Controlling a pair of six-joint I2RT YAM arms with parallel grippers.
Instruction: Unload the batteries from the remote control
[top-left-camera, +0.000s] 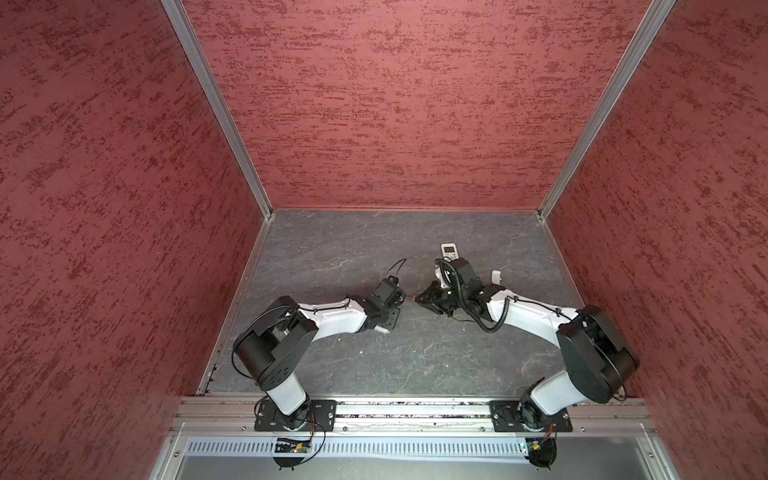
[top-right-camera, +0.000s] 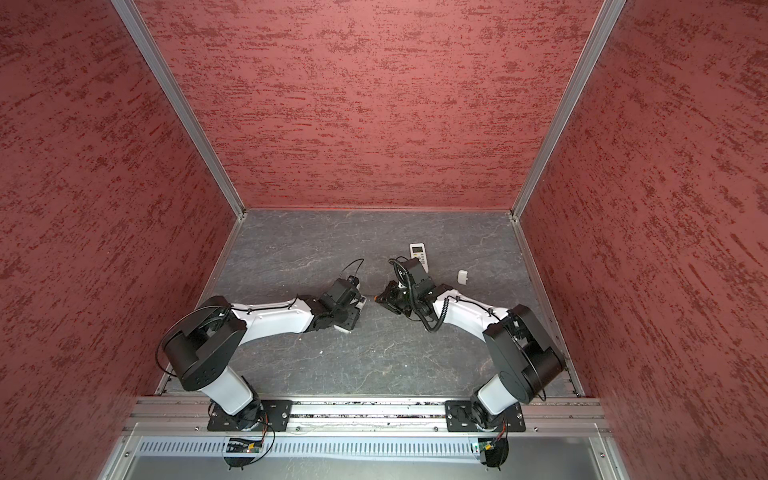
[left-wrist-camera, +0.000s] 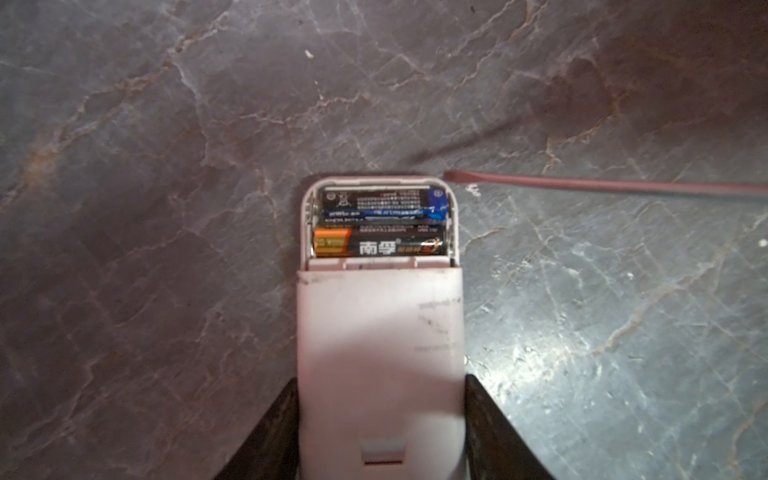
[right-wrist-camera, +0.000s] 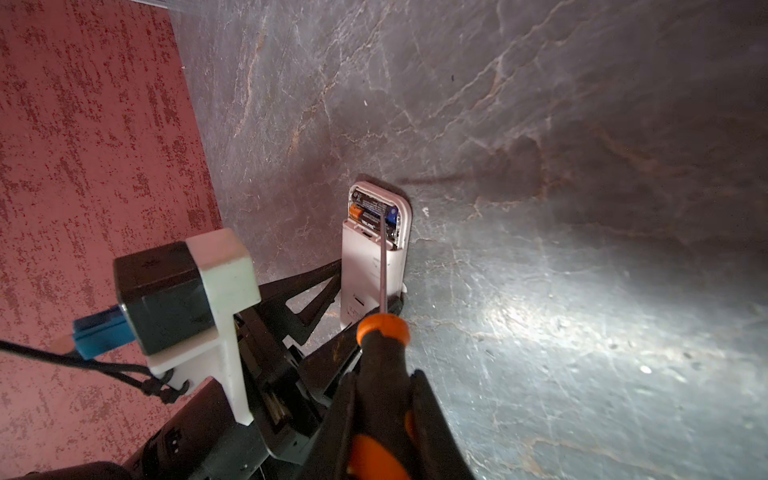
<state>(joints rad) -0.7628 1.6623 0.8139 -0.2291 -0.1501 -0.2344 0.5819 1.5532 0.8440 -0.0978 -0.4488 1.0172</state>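
Two slim dark cylindrical batteries (left-wrist-camera: 378, 224) lie side by side in the open bay of the white plastic remote control (left-wrist-camera: 380, 353), clamped across its sides by the left jaws. The right jaws hold the orange-and-black-handled screwdriver (right-wrist-camera: 382, 353). The batteries are probably light, rigid and slippery: lever at an exposed end.

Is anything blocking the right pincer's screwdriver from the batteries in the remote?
Nothing visible does. The white plastic remote in the left pincer has no cover on; both dark cylindrical batteries lie bare. The orange-and-black-handled screwdriver reaches beside that open end.
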